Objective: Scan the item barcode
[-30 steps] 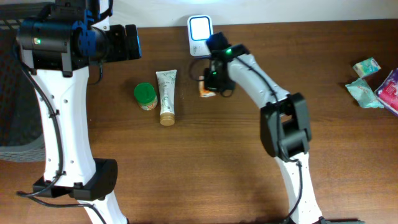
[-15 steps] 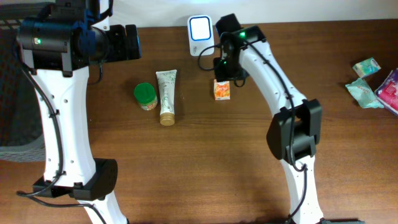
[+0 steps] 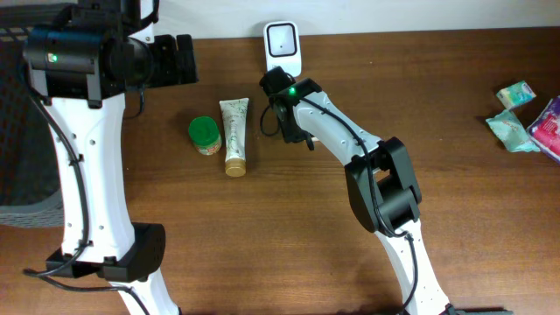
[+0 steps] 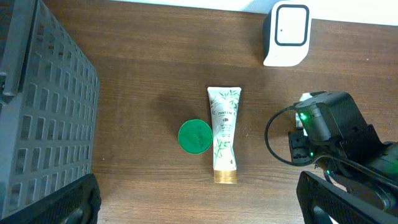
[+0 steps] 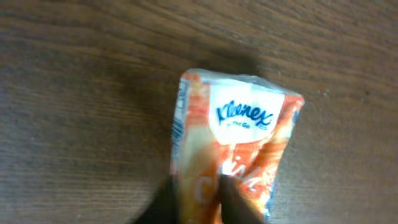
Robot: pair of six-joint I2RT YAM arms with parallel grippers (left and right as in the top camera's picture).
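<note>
The left gripper (image 3: 185, 59) hangs spread wide, parked clear of the green-lidded jar (image 3: 204, 134) and cream plastic tube (image 3: 234, 131). Near the white box-shaped scanner (image 3: 282, 44), the right gripper (image 5: 202, 202) straddles one end of the orange Kleenex tissue pack (image 5: 236, 137), presumably to present its barcode; blur hides whether it grips.

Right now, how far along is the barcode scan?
Nothing visible shows a finished scan yet. In hand: the right tool is closing on the orange Kleenex pack, close to the white scanner. Left to do: turn the pack's barcode toward the scanner; the barcode shows in the wrist view. The white tube and green-lidded jar lie on the table nearby, possibly next.
</note>
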